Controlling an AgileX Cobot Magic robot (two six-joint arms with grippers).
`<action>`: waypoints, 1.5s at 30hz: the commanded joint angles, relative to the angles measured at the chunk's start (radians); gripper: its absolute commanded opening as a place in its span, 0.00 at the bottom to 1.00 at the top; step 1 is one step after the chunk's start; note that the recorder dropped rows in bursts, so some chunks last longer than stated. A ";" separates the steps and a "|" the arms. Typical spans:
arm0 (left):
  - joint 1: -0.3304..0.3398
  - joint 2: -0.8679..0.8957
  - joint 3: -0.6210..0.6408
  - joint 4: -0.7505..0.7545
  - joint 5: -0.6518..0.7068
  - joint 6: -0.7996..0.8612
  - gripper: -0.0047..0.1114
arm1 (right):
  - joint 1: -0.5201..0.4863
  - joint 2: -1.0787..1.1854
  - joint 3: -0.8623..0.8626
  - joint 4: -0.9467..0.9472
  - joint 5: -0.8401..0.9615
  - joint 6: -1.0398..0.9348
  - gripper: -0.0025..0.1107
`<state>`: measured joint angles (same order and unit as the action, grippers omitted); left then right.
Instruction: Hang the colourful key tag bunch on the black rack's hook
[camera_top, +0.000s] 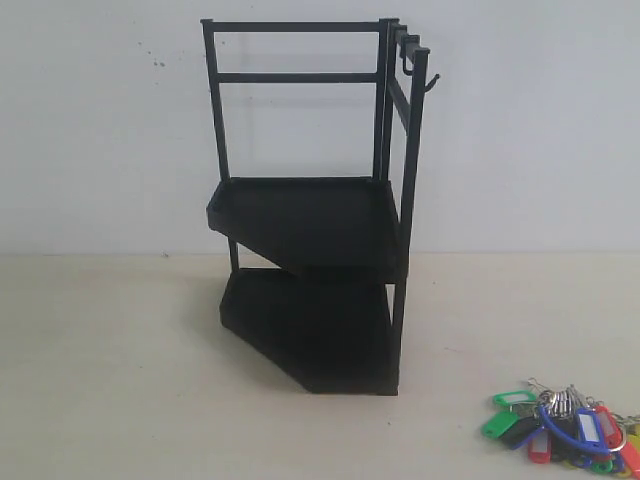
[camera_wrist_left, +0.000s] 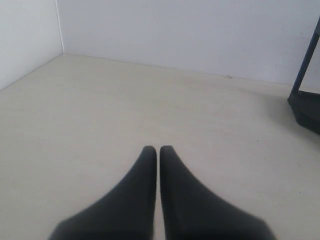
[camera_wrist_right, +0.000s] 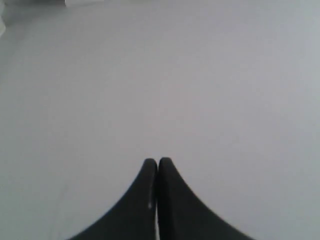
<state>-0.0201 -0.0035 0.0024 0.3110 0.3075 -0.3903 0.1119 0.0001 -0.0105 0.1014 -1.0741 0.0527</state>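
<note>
A pale wall stood behind a light beige table, and on that table, near the middle of the exterior view and close to the wall, stood the black rack. It was upright, with two angular trays one above the other, thin posts and top rails. A corner of the rack's lower part also showed at the edge of the left wrist view, on the table top. The left gripper hung over bare table, with its two dark fingers pressed together so that only a hairline seam showed between them and nothing between the tips. The right gripper was likewise closed tip to tip and empty, facing a plain grey surface that I could not identify. Neither gripper appeared in the exterior view. The colourful key tag bunch lay flat on the table at the near right corner of the exterior view, well apart from the rack, its green, red and blue tags spread around metal rings and a blue loop. The hook, a small upturned prong, jutted from the top of the rack's front upright and carried nothing.
</note>
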 joint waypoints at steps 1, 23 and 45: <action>-0.001 0.004 -0.002 -0.005 0.003 -0.010 0.08 | -0.002 0.000 -0.143 0.034 0.090 -0.002 0.02; -0.001 0.004 -0.002 -0.005 0.003 -0.010 0.08 | -0.002 1.074 -0.780 0.140 1.866 -0.310 0.02; -0.001 0.004 -0.002 -0.005 0.000 -0.010 0.08 | -0.002 1.651 -0.891 0.152 1.701 -0.615 0.43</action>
<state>-0.0201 -0.0035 0.0024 0.3110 0.3075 -0.3903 0.1119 1.6251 -0.8945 0.2609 0.6564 -0.5502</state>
